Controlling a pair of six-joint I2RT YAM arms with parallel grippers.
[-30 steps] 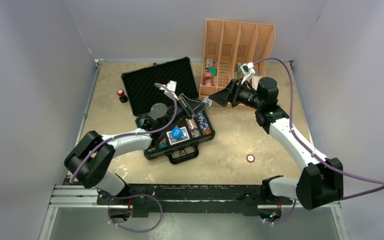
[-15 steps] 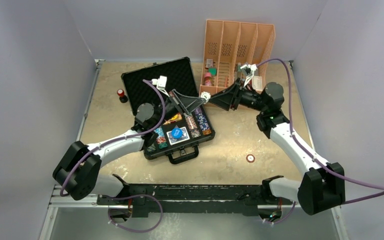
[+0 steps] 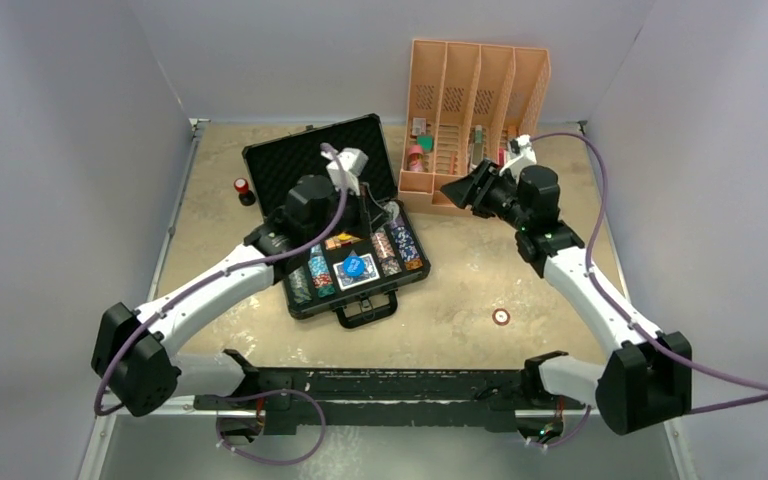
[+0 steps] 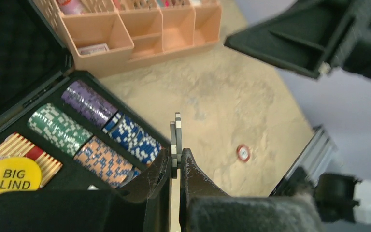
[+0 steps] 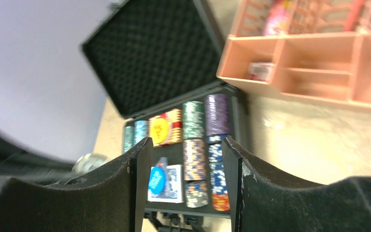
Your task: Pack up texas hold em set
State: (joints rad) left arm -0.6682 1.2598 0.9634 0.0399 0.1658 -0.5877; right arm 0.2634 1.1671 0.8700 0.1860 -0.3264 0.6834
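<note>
After the handover, we are swinging our left gripper (image 4: pixel 175 162), clamped on 2 grey-edged poker chips (image 4: pixel 177 126), back above the open black foam-lined hard briefcase (image 3: pixel 298 168), while our right gripper (image 5: pixel 186 142) is retreating, spread and empty, so slotting looks next.

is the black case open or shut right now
Open: the black case has its foam-lined lid tipped back, and the chip stacks inside lie exposed.
</note>
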